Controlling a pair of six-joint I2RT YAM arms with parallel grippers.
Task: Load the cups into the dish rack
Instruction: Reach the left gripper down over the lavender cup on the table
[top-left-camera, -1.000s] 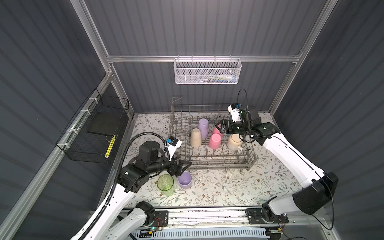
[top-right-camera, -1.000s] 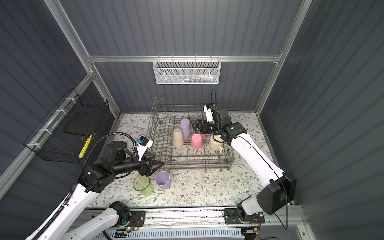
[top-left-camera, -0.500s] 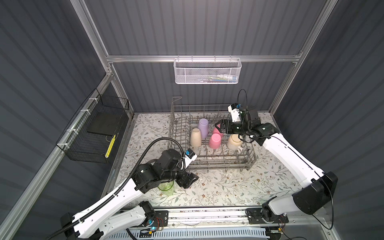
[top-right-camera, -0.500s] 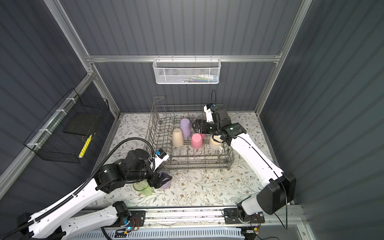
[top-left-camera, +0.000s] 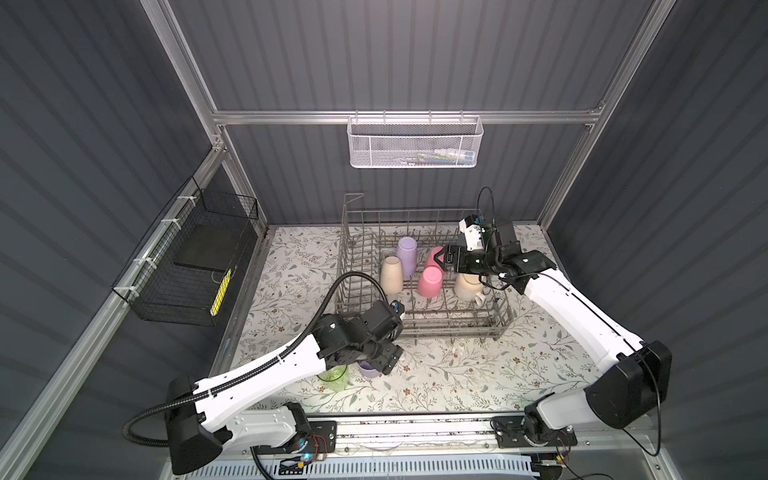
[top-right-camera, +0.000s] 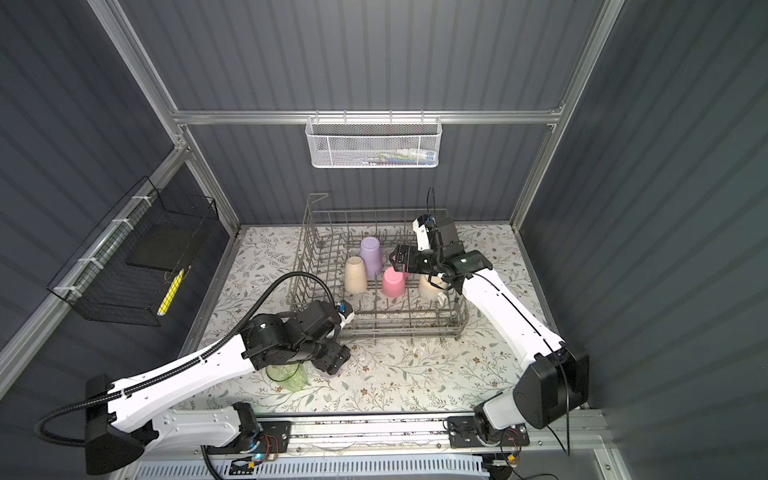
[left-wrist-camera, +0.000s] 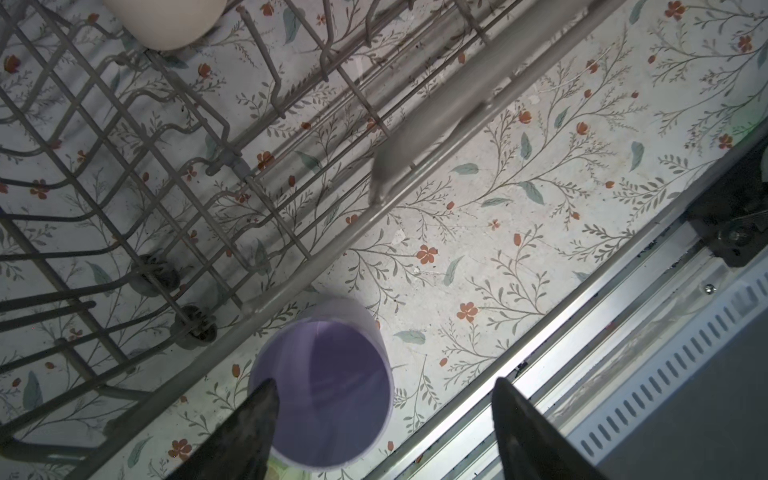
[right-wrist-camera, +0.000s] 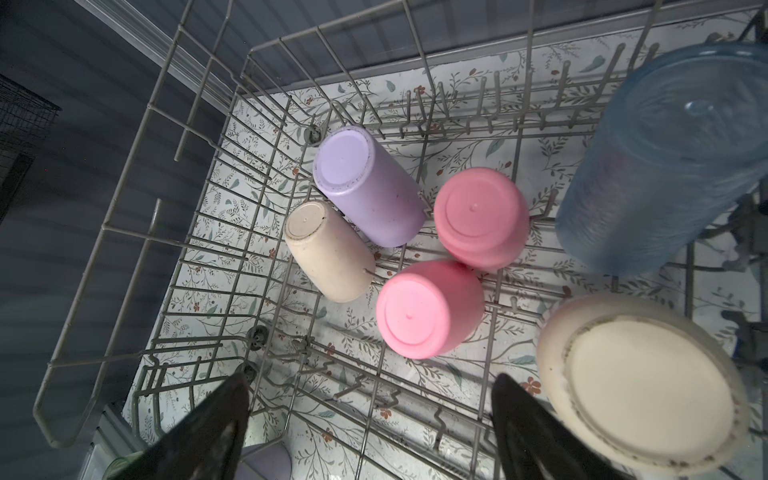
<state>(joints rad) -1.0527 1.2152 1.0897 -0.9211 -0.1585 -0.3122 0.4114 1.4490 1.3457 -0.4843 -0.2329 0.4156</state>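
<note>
Below the left gripper (left-wrist-camera: 383, 382): lilac cup (left-wrist-camera: 322, 390), upright on the mat, mouth up, not yet gripped.

Jaws stand wide and hold nothing. One finger (left-wrist-camera: 257, 424) overlaps the cup's rim in the wrist view and the other lies well clear, so the cup sits off-centre toward the first. Whether that finger is inside the mouth cannot be told. The cup's long axis is vertical, along the gripper's line of approach. The front rail of the rack (left-wrist-camera: 345, 232) runs just beside the cup, and the green cup (top-left-camera: 333, 376) stands just beside it toward the arm. Bare mat (left-wrist-camera: 498, 249) lies open away from the rack. The right gripper (right-wrist-camera: 370, 380), also wide and empty, hovers over the cups loaded in the rack, well apart, so the left arm is nearer. The lift will probably need to clear the rail before the cup is turned over.
</note>
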